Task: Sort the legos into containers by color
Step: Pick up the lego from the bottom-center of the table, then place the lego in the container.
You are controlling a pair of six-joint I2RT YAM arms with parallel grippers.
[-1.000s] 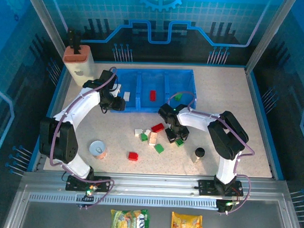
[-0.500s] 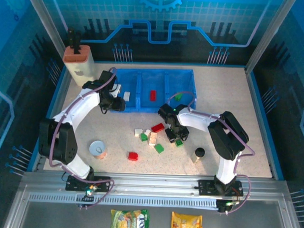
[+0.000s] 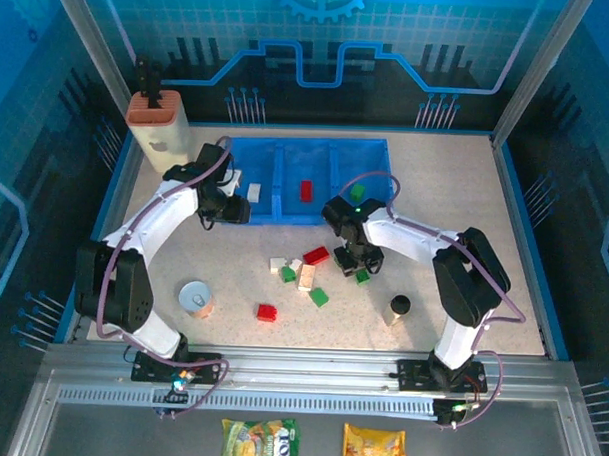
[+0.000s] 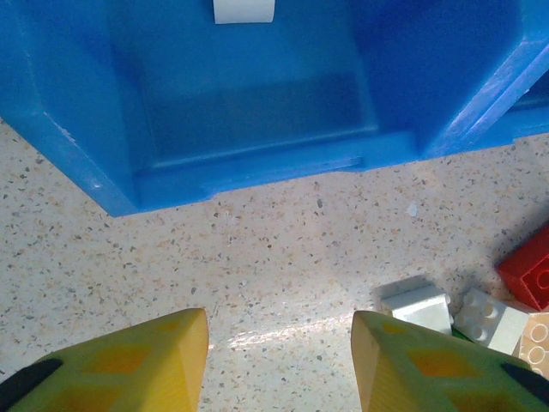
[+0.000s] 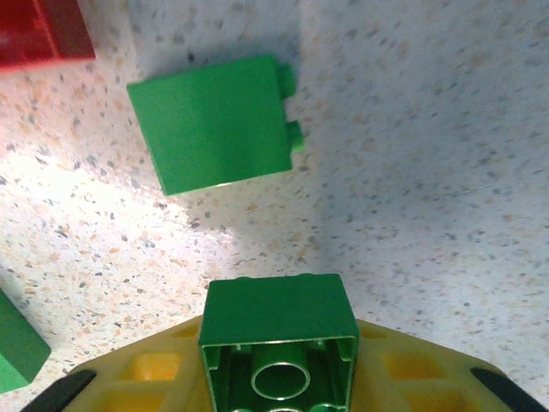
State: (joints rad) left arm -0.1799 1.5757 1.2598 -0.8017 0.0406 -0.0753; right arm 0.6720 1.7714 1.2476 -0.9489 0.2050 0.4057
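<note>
Over the speckled worktop (image 3: 464,244), the right gripper (image 5: 279,378) clenched a small green plastic brick (image 5: 279,309); the left gripper (image 4: 279,343) hung released and empty by the translucent blue plastic tray (image 4: 257,163). The next move likely called for carrying it to the right compartment (image 3: 375,170), beside another green brick (image 3: 357,193).

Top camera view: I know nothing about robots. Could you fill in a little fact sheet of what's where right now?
Right claw: clamped on the held green brick
Left claw: open, empty, by the tray's near wall
Tray: three compartments
Left compartment: white brick
Middle compartment: red brick
Right compartment: sorted green brick
Unsorted: loose bricks, red, green and white, on the table between the arms
</note>
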